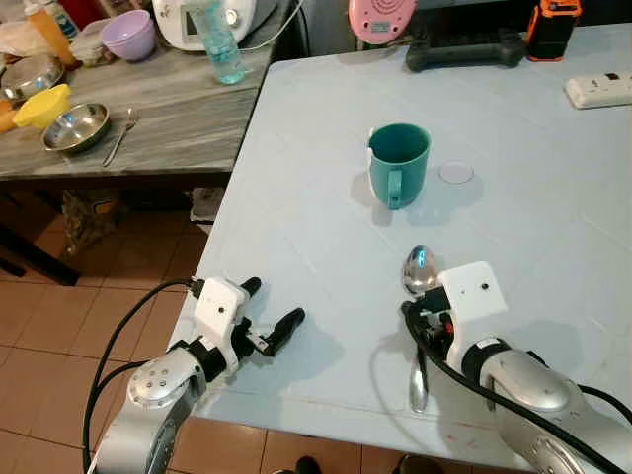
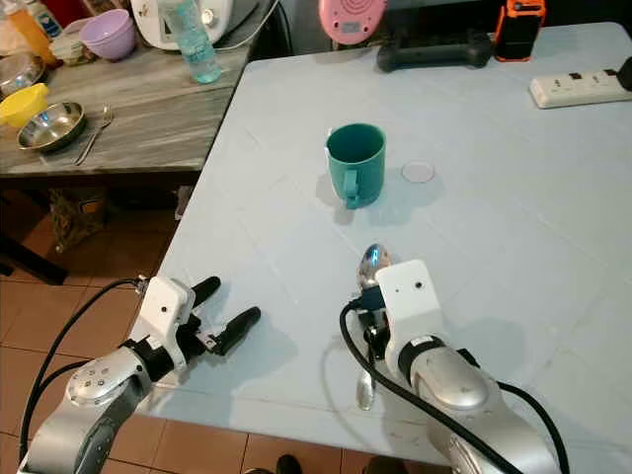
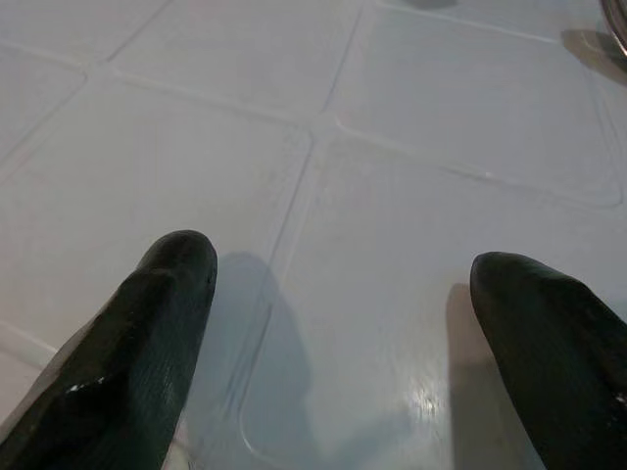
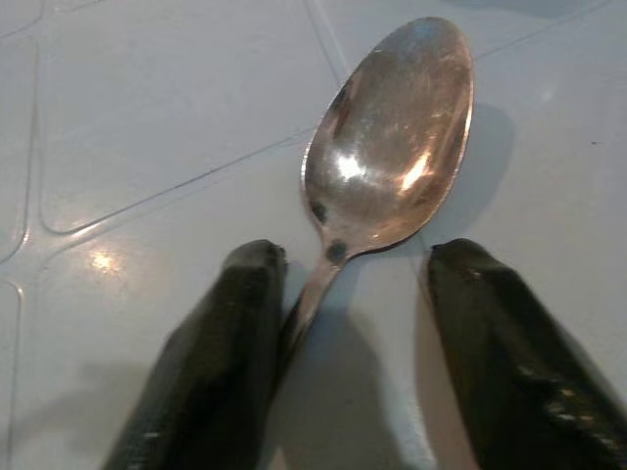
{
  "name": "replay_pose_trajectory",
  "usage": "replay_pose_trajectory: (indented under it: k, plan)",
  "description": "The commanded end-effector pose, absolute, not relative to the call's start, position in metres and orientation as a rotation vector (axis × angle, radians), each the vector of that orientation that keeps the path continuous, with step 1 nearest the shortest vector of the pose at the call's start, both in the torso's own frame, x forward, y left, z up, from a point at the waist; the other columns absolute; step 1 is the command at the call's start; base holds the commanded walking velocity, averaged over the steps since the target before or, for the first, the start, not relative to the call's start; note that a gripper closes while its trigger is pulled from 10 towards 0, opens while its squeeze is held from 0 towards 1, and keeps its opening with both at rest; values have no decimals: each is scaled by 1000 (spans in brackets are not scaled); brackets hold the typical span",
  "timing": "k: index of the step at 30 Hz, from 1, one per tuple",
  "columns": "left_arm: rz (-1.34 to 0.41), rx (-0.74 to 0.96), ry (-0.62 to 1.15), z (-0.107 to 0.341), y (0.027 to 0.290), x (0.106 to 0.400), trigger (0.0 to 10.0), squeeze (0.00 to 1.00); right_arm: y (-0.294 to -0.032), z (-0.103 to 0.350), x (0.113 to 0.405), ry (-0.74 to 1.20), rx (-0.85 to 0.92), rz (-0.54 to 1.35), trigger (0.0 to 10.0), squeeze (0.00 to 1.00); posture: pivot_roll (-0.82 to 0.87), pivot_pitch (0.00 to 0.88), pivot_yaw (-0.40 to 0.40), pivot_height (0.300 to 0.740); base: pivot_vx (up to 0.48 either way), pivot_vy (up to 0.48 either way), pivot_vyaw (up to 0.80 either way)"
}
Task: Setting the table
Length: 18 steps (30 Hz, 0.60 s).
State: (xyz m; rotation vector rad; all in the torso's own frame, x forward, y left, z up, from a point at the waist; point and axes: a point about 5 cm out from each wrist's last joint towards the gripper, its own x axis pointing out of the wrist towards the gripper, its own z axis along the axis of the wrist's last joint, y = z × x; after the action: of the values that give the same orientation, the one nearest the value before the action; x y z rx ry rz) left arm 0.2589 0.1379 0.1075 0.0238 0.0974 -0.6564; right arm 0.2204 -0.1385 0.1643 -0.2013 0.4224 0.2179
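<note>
Spoon [image 1: 419, 286] lies flat on the desk [image 1: 326, 237], near front edge, bowl pointing away from robot toward the teal mug [image 1: 398, 163], handle running back under the R wrist. Long axis approx. in line w/ the right gripper [image 4: 353, 323].

R jaws: part open, straddling the spoon neck just behind the bowl; one finger [image 4: 211, 362] touching or nearly touching the handle, the other apart from it. Not yet clamped.

Left gripper [image 1: 269, 318]: jaws wide, nothing between them, low over bare desk, well apart from spoon.

R arm is clearly nearer. Judgement: closing across the neck, perpendicular to the long axis, is what the next move needs.
</note>
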Motion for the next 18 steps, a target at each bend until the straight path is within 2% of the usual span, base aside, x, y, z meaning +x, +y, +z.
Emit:
replay_pose_trajectory:
  k: [1, 18]
  plan:
    - [-647, 30, 128, 103, 142, 258, 10000, 0, -144, 106, 200, 774, -185, 227, 0, 0, -365, 260, 248, 740, 0, 0, 0]
    - [-656, 21, 133, 101, 138, 258, 10000, 0, -150, 98, 200, 770, -174, 214, 0, 0, -373, 256, 253, 740, 0, 0, 0]
